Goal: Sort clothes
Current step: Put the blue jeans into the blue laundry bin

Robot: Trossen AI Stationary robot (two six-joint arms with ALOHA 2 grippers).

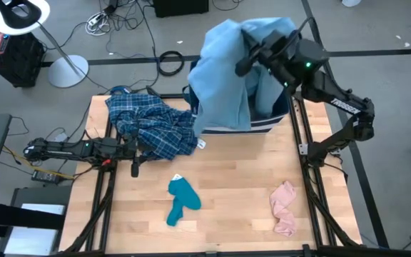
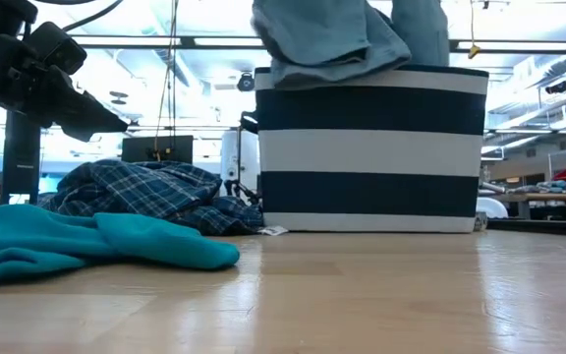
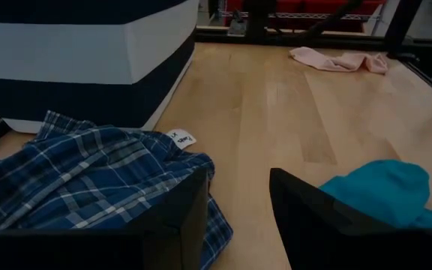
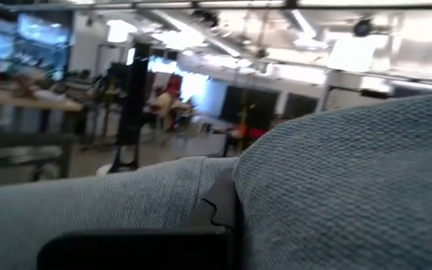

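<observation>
The light-blue garment [image 1: 220, 78] hangs bunched over the striped bin [image 1: 262, 123], its lower edge just reaching the rim, pinched in the right gripper [image 1: 250, 56]. If it lets go here, I'd guess the cloth drops into the bin. Plaid shirt [image 1: 152, 128] lies beside the bin, teal sock [image 1: 181, 200] and pink piece [image 1: 284, 207] are nearer the front. Left gripper [image 3: 235, 217] sits spread by the plaid and could snag it.

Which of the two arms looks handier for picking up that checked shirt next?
The left one. The left gripper sits open, above the edge of the plaid shirt, its fingers right by the cloth. The right gripper is up over the striped bin, busy with the light-blue garment.
</observation>
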